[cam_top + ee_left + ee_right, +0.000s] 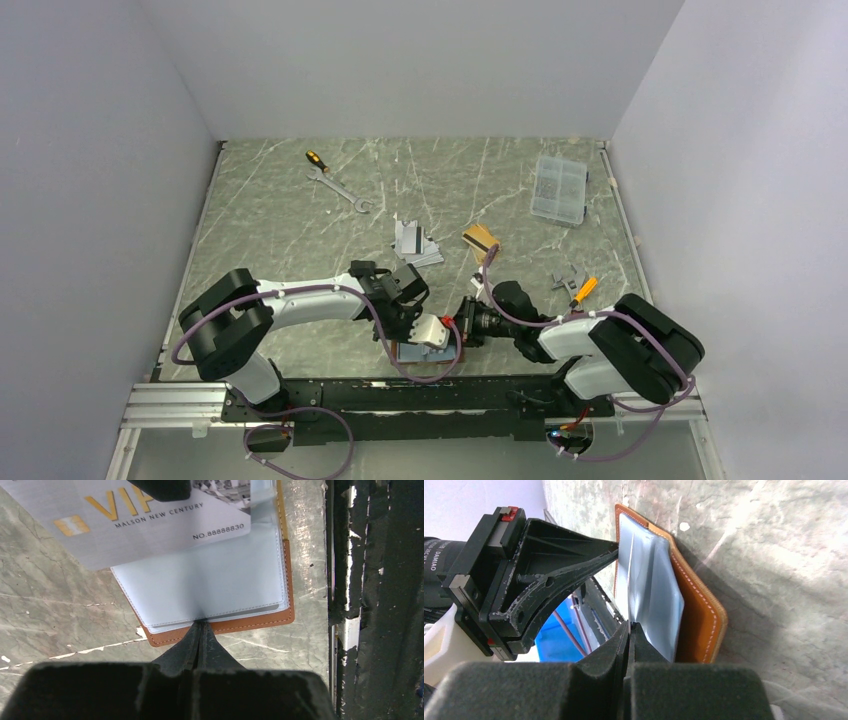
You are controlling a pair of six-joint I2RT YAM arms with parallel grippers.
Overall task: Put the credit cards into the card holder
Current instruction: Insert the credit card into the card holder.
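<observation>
Left wrist: card holder (210, 587) @ L hand (200, 627)

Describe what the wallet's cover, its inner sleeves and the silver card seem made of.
Cover: probably leather or imitation, matte tan, pale stitching along the edge. Sleeves: soft clear plastic, glossy, see-through. Card: likely stiff plastic, brushed silver look, gold lettering.

Likely a robotics lab: white-walled test enclosure (400, 70).
</observation>
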